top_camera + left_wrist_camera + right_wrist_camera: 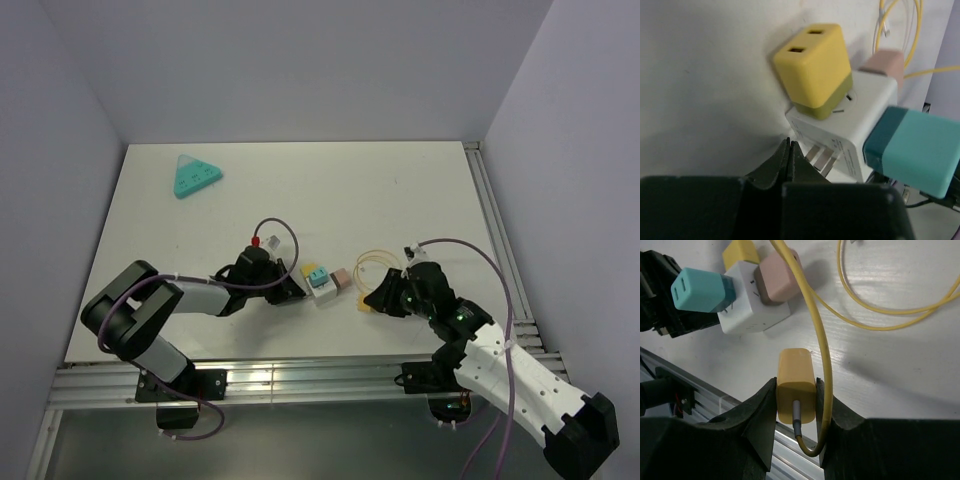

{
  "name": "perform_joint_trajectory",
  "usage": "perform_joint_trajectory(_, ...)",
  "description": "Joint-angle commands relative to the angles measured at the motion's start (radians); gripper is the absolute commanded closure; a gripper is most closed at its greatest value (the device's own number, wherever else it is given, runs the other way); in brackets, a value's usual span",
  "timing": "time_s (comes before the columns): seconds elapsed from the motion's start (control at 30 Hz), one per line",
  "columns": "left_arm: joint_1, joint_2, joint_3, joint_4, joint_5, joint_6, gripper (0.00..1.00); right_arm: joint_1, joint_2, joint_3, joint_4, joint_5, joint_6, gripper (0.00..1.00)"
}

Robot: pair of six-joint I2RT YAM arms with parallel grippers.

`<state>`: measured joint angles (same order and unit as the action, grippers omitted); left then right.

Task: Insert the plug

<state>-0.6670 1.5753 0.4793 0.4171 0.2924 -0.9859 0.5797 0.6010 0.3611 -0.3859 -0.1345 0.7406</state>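
Jaws of right gripper [796, 390] pinch yellow plug [796, 371] near counter [330, 190] front edge; left gripper [790, 152] jaws pressed together beside socket cube [867, 102]

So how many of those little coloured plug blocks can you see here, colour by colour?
Yellow: 2, a yellow charger on the white cube and a yellow plug held in the right gripper
Teal: 1, a teal charger on the cube
Pink: 1, a pink charger on the cube
Total: 4
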Motion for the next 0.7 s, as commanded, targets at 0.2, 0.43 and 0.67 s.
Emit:
perform_joint_trajectory(0.2,-0.106,-0.092,-0.034,0.066,-0.009,-0.059,1.0,-0.003,0.121,-0.024,0.205,-0.039,0.02,1.0)
perform_joint_trajectory(0.43,-0.175,-0.136,-0.051,0.055,-0.058,-0.085,1.0,-0.003,0.273,0.012,0.326,0.007,0.036,1.0)
perform_joint_trajectory(0.67,-0.221,-0.222,-0.067,-0.047,-0.165,-0.073,1.0,-0.003,0.454,0.065,0.438,-0.01,0.028,1.0)
